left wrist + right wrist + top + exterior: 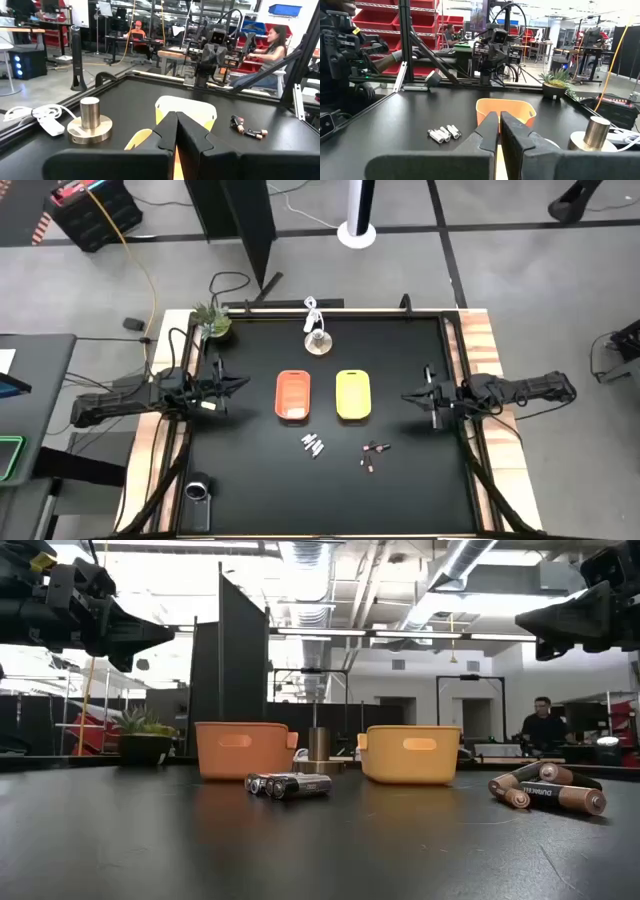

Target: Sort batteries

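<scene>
Several silvery-white batteries (314, 445) lie in a cluster on the black table in front of the orange tray (293, 395); they also show in the right wrist view (444, 133). Several dark batteries with reddish marks (373, 453) lie in front of the yellow tray (353, 394) and show in the left wrist view (248, 128). My left gripper (243, 383) hovers shut at the table's left, pointing toward the trays. My right gripper (407, 395) hovers shut at the table's right, pointing toward the trays. Both are empty.
A metal cylinder on a round base (318, 341) stands behind the trays, with a white cable piece (312, 310) beside it. A small potted plant (213, 322) sits at the far left corner. A dark round object (197, 491) lies at the near left corner.
</scene>
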You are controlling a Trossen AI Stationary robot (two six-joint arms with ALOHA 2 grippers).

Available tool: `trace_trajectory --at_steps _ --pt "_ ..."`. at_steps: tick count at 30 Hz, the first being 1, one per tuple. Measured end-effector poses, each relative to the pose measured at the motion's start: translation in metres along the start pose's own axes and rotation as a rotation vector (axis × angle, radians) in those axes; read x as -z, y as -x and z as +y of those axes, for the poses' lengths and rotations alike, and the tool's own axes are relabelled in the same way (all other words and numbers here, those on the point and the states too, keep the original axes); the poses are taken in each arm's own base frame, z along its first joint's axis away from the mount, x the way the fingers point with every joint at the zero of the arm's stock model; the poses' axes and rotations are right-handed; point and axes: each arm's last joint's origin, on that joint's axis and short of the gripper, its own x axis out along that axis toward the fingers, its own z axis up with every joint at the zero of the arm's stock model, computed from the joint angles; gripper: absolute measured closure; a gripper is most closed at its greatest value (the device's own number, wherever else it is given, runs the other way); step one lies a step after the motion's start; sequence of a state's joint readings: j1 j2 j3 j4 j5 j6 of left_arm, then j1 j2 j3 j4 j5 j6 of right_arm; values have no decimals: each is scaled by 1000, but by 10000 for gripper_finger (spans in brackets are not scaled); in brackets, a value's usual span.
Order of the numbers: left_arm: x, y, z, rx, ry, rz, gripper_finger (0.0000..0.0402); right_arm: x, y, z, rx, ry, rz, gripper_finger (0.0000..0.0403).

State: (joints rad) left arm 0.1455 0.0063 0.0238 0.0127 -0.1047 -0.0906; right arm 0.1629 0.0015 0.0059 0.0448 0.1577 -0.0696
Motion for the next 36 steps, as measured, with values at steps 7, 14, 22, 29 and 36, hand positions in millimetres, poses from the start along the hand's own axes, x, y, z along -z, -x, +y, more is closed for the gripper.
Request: trace_trajectory --at_steps 7,14,22,29,36 --pt "0 0 0 0 0 0 397 0 0 0 0 0 0 365" --pt "0 0 0 0 0 0 397 0 0 0 0 0 0 365" --pt "0 0 0 0 0 0 397 0 0 0 0 0 0 365" --pt "0 0 0 0 0 0 397 0 0 0 0 0 0 365" --pt "-1 0 0 1 -24 -14 397 0 0 0 0 0 0 365"
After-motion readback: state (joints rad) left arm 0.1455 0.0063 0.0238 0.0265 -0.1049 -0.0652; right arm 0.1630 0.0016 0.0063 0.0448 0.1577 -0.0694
